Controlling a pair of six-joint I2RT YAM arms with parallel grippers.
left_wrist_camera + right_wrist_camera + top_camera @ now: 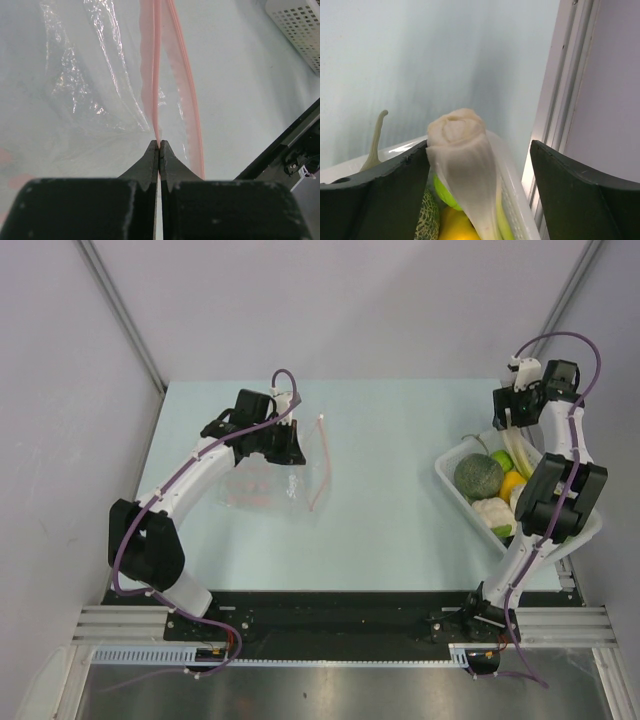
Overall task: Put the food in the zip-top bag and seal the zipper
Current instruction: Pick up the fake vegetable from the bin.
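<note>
Over the far end of the basket (445,466), the right hand (479,148) stands wide open, its two fingers straddling the pale stem end of the banana bunch; nothing gripped yet. The banana bunch sits off-centre, apparently against one finger and well clear of the other. Under it in the basket: a netted green melon (478,477), a yellow-orange fruit (512,486), a pale white piece (490,512). Well left of the basket, across bare desk (390,520), the left hand (159,145) is closed tight on one lip of the zipper (156,75); the other lip bows away, so the zip-top bag (262,486) has its mouth partly open toward the basket. No food is in the bag, as far as shows. Risks, my judgement: closing on an off-centre banana bunch could shove it sideways or pinch only the tip, and a long piece held by one end may swing and catch the basket wall. With one lip held, the mouth may sag and refuse the banana bunch. Hard to tell: the right arm covers the basket's near end, the banana bunch's yellow length is only partly in view, and no grape bunch is visible.
</note>
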